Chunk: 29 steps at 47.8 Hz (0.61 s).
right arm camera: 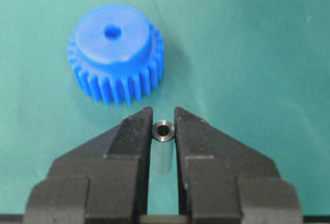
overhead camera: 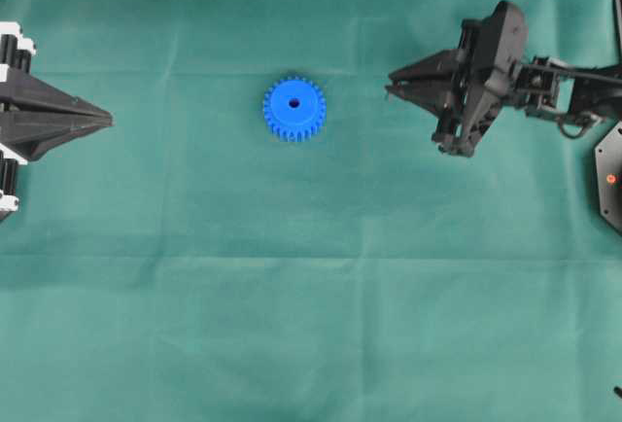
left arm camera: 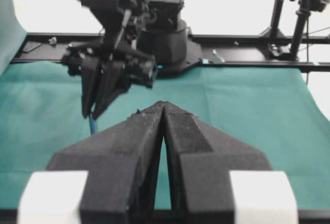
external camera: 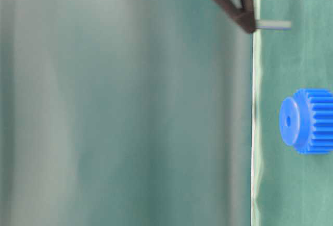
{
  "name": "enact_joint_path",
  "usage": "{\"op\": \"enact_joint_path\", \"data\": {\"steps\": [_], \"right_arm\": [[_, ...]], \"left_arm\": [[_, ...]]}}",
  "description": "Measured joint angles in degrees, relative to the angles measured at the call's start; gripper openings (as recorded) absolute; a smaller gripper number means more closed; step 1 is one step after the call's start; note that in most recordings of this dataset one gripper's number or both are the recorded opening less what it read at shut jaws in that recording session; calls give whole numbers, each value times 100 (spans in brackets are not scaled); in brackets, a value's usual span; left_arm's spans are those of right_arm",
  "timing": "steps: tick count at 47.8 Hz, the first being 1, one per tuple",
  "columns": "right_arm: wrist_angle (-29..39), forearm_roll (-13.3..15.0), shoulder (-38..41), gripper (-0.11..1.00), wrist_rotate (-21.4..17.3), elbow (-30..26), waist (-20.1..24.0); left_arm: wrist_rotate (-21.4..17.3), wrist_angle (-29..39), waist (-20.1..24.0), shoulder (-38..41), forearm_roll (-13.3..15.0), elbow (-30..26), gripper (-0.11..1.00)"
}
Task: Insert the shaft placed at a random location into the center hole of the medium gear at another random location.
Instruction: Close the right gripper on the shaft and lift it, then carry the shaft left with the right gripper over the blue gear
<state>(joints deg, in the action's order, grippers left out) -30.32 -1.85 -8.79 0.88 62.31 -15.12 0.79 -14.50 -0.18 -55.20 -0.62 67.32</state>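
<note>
The right gripper [right arm camera: 164,126] is clenched on the shaft [right arm camera: 164,130], held upright so its end can drop into the center hole [right arm camera: 111,31] of the medium gear [overhead camera: 293,108], mid-worktop. The left gripper [left arm camera: 164,111] rests closed, empty, at the left edge.

there is one blue medium gear [overhead camera: 293,109] on the green tabletop [overhead camera: 311,305], a little above its middle toward the far edge, and it has one center hole [overhead camera: 294,104]. there is one shaft [right arm camera: 163,149], a small grey metal tube. there are two grippers: one left gripper [overhead camera: 105,121] at the left edge and one right gripper [overhead camera: 391,85] near the right edge. each gripper has two black jaws. one dark plate with one red light [overhead camera: 610,178] sits at the right edge.
</note>
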Motion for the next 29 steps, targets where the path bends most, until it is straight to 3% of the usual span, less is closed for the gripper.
{"op": "enact_joint_path", "data": {"steps": [12, 29], "right_arm": [[967, 53, -826, 13, 0, -202, 9], [1063, 53, -782, 13, 0, -272, 9]], "left_arm": [[0, 9, 0, 9, 0, 0, 0], [0, 9, 0, 0, 0, 0, 0]]}}
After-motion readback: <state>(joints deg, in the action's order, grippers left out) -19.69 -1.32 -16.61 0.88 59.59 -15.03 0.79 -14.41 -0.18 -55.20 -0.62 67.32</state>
